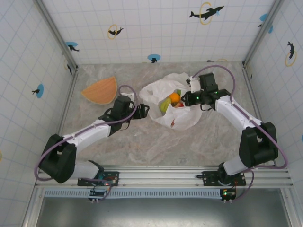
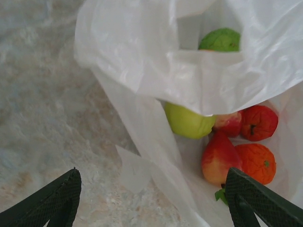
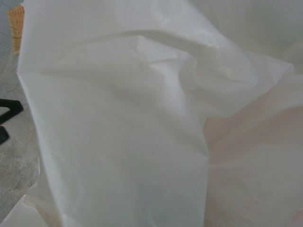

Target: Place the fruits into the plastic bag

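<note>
The left arm [image 1: 90, 130] and right arm [image 1: 239, 116] are built alike, with white link shells between bulky black joint housings. A grey-purple cable [image 1: 218, 66] loops along each arm (arching free of the shell near the wrist). Small red and green lights glow on the black bases [image 1: 97, 182] at 6 o'clock. The left jaws are dark and finely ribbed.

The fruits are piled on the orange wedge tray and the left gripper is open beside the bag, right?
No, the fruits lie inside the plastic bag, not on the tray; the left wrist view shows it. The left gripper is open beside the bag.
</note>
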Controlling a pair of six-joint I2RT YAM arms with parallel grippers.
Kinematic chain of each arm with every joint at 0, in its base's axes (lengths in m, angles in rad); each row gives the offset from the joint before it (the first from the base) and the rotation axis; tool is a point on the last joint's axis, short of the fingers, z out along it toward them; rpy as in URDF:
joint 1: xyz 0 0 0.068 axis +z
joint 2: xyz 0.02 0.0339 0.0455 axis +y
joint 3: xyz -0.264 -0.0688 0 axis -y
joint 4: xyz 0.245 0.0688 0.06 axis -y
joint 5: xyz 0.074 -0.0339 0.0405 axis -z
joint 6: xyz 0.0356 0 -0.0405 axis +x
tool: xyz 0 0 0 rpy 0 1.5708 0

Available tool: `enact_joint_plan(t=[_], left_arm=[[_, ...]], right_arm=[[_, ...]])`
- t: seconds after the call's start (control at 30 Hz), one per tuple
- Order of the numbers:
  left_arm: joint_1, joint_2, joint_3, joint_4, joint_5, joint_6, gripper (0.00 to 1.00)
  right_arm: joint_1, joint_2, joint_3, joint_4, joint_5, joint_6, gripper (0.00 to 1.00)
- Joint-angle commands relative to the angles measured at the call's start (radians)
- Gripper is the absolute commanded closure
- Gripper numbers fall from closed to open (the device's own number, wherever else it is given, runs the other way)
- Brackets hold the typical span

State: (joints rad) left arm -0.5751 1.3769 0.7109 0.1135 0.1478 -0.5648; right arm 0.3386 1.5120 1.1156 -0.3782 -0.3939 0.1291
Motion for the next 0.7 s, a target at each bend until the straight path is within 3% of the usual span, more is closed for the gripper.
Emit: enact_joint_plan(t=[0.0,0.1,0.2,0.53,0.67], left_arm=[[0.001,0.069,-0.012,0.101,0.122,-0.102,0.19],[0.0,0.144,0.013,0.14,0.164,-0.118,0.23],[0.0,0.205,0.037,0.166,0.182,-0.123,0.34],[-0.001,0.208,0.048,0.259,0.253,-0.113,0.96],[-0.002,0.147,0.06,0.283,0.287,-0.113,1.0]], right_arm=[[0.005,0.012,0.031,0.015,-0.002,0.001,1.0],[0.004,0.008,0.027,0.014,0.0,0.001,1.0],[0.004,0.002,0.02,0.015,0.001,0.0,1.0],[-0.001,-0.02,0.015,0.022,0.048,-0.005,1.0],[-0.008,-0.044,0.014,0.044,0.077,0.005,1.0]])
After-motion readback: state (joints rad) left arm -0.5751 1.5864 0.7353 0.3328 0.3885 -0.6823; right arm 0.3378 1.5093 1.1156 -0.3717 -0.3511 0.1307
